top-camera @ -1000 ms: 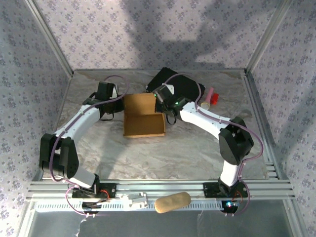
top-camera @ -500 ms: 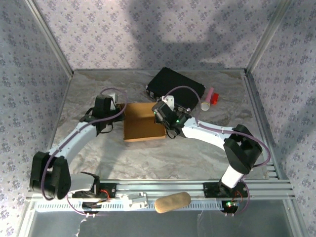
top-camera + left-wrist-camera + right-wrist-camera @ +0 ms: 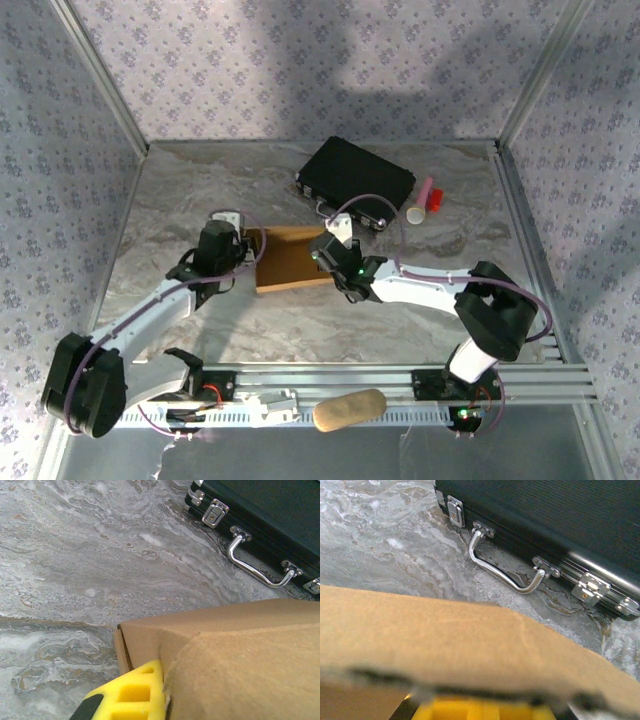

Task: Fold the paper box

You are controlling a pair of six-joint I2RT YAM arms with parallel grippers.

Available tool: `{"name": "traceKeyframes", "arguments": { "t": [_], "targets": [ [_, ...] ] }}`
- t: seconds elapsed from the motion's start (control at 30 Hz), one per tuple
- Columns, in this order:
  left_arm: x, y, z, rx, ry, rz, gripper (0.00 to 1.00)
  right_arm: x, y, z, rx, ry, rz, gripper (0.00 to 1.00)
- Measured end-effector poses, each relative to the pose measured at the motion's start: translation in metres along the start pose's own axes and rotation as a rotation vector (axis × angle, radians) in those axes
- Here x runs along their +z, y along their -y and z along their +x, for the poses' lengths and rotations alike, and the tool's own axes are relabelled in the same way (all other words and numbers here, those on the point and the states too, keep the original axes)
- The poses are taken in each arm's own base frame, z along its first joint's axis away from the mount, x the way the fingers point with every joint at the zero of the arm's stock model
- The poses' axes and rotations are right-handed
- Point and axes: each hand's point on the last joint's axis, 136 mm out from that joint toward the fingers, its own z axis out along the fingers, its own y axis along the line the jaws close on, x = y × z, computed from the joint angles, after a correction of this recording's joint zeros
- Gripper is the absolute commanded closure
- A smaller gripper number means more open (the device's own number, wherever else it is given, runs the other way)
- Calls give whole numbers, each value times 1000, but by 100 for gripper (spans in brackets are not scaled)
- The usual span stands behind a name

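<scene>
The paper box (image 3: pixel 292 258) lies near the middle of the marbled bench (image 3: pixel 180 190), a tan cardboard shape partly folded, with one panel raised along its 12 o'clock side. The left pincer (image 3: pixel 252 258) meets it at the 9 o'clock edge and the right pincer (image 3: pixel 323 262) at the 3 o'clock edge, so the box sits between the two wrists.

In the left wrist view a yellow finger pad (image 3: pixel 131 694) presses against a rounded cardboard flap, and the left pincer is clenched on that wall of the box. In the right wrist view a blurred cardboard panel crosses just over the yellow pad (image 3: pixel 480 711), and the right pincer is likewise clenched on the box's edge.

At about 1 o'clock from the box, just apart from it, lies a black case (image 3: pixel 355 178) with metal latches and a chrome handle (image 3: pixel 505 574) turned toward the box. A red and white cylinder (image 3: pixel 425 202) rests at 3 o'clock of the case. A tan oval pad (image 3: pixel 350 408) sits on the rail at 6 o'clock
</scene>
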Motion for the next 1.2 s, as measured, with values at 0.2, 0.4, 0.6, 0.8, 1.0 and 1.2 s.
{"name": "traceKeyframes", "arguments": {
  "t": [0.2, 0.4, 0.6, 0.8, 1.0, 1.2],
  "targets": [
    [0, 0, 15, 17, 16, -9, 95, -2, 1, 10, -41, 0, 6, 98],
    [-4, 6, 23, 49, 42, -18, 96, -9, 1, 15, -80, -4, 8, 77],
    [-8, 18, 33, 82, 46, -14, 96, -26, 3, 21, -95, -48, -3, 56],
    [-12, 23, 43, 93, 58, -20, 96, -46, -2, 31, -39, -132, -82, 42],
    [-15, 27, 47, 98, 73, -37, 97, -68, -6, 48, 42, -207, -166, 38],
    [-16, 30, 51, 95, 74, -41, 97, -96, -9, 42, 141, -208, -238, 38]
  ]
}}
